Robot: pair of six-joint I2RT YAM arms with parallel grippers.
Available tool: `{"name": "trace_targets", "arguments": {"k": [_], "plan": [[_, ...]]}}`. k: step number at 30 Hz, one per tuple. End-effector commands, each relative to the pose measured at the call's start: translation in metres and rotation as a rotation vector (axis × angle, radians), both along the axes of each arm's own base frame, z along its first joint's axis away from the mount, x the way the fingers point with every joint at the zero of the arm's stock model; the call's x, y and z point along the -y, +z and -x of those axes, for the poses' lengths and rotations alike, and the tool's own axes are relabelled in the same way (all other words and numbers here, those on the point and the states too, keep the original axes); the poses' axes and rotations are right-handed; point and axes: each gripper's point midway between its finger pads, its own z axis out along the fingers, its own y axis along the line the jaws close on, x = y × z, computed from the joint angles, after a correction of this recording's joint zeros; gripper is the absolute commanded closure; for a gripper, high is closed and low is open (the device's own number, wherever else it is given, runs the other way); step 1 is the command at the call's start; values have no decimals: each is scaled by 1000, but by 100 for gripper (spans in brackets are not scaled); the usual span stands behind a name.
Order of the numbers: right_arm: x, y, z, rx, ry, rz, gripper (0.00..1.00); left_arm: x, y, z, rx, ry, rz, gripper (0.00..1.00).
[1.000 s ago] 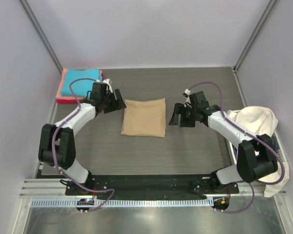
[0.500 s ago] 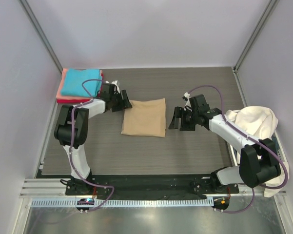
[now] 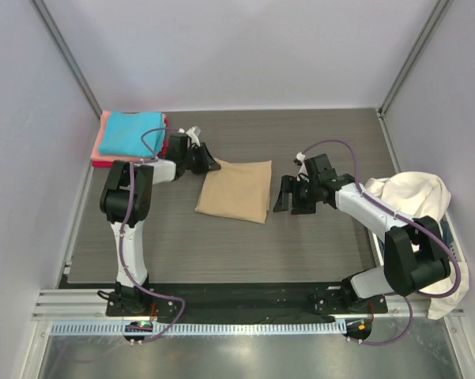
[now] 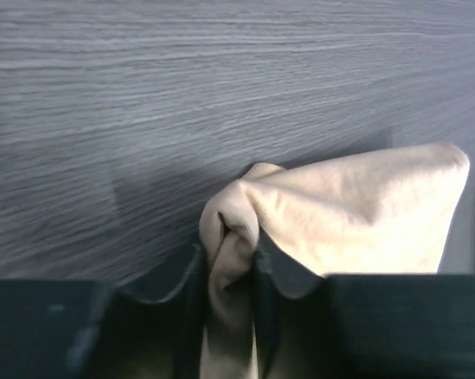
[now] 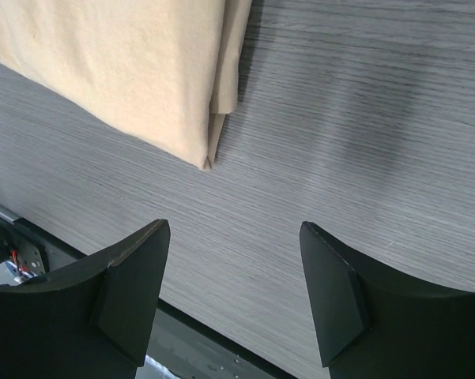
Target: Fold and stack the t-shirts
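Observation:
A folded tan t-shirt [image 3: 235, 189] lies in the middle of the table. My left gripper [image 3: 210, 164] is shut on its far left corner; in the left wrist view the tan cloth [image 4: 356, 213] is bunched and pinched between the fingers [image 4: 186, 284]. My right gripper [image 3: 284, 196] is open and empty just right of the shirt; the right wrist view shows the shirt's corner [image 5: 142, 71] ahead of the open fingers [image 5: 134, 284]. A folded stack with a turquoise shirt [image 3: 131, 133] on top of salmon-pink and red ones sits at the far left. Cream-white shirts [image 3: 411, 197] are heaped at the right.
The cream-white heap sits in a basket at the table's right edge [image 3: 450, 237]. Grey walls and metal frame posts enclose the table. A black strip and a metal rail [image 3: 237, 328] run along the near edge by the arm bases.
My left gripper moved right to the tan shirt's far left corner and shut on it. The shirt has skewed slightly. My right gripper barely moved.

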Motion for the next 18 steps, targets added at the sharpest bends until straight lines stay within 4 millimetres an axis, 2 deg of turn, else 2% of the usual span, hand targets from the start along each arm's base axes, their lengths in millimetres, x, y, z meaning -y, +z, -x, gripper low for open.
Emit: {"name": "trace_targets", "arguments": {"k": [1, 3, 4, 7, 8, 10, 11, 16, 18], "plan": [[-2, -2, 0, 12, 21, 0, 27, 18, -41, 30, -141, -57, 128, 76], [-2, -2, 0, 10, 19, 2, 27, 23, -39, 24, -137, -53, 157, 95], [-2, -1, 1, 13, 20, 2, 27, 23, -35, 21, -136, -47, 162, 100], [-2, 4, 0, 31, 18, -7, 27, 17, -14, 17, -124, -27, 108, 100], [-1, 6, 0, 38, 16, -9, 27, 14, 7, 17, -101, -36, 81, 100], [-1, 12, 1, 56, 14, -15, 27, 1, 28, 8, -72, -6, 14, 100], [-1, 14, 2, 62, 15, -17, 27, -7, 40, 15, -76, -12, -33, 100], [-3, 25, 2, 91, 18, -43, 27, -30, 91, 10, -11, 22, -133, 100], [-5, 29, 2, 103, 25, -53, 27, -37, 103, 15, -10, 13, -157, 100]]}}
